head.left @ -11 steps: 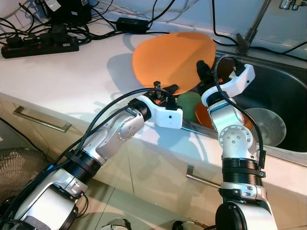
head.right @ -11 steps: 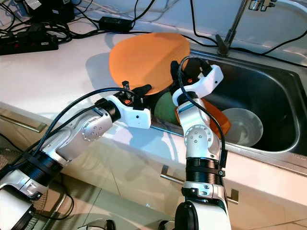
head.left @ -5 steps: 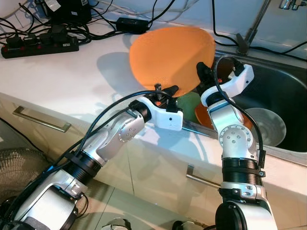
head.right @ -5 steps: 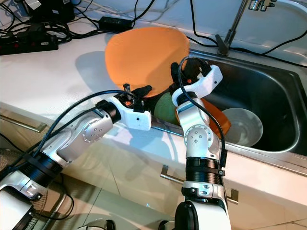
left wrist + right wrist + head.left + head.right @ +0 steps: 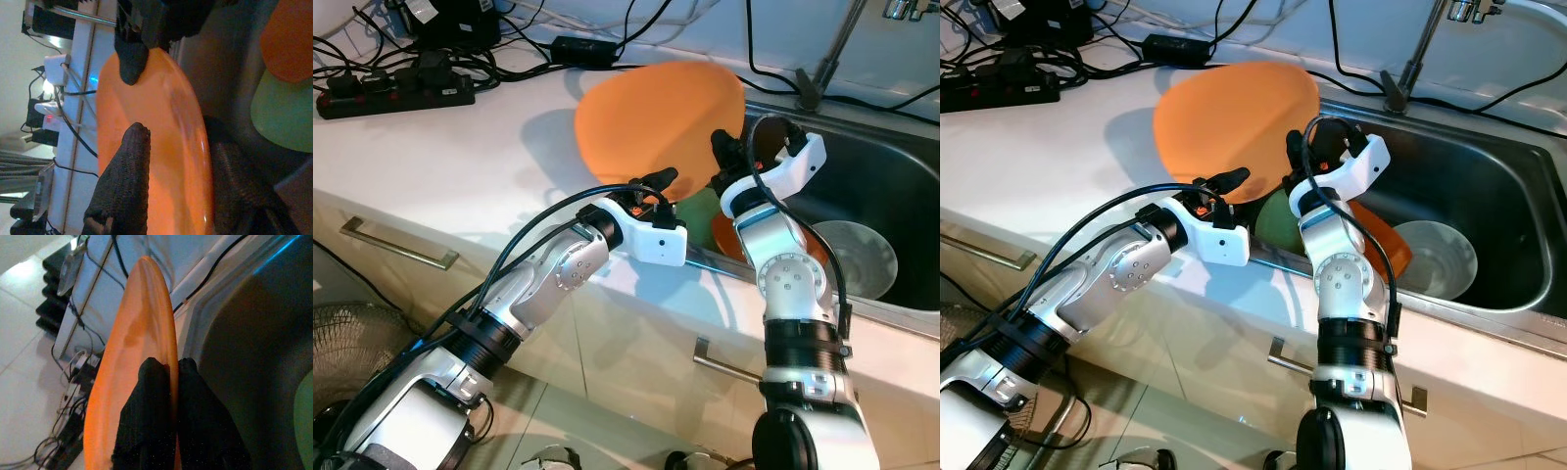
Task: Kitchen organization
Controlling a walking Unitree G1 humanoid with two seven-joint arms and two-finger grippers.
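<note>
Orange plate (image 5: pixel 651 117) between 2 end effectors (pinched)

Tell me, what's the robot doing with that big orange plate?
It's holding the big orange plate up over the edge between the white counter and the sink. The right end effector pinches the plate's rim, and the left end effector straddles the rim too. A green plate and a clear bowl wait in the sink.

Glossy orange plate (image 5: pixel 656 117), brushed steel sink (image 5: pixel 891 186), smooth white countertop (image 5: pixel 440 157), rough-textured pincer fingers (image 5: pixel 124 186).
</note>
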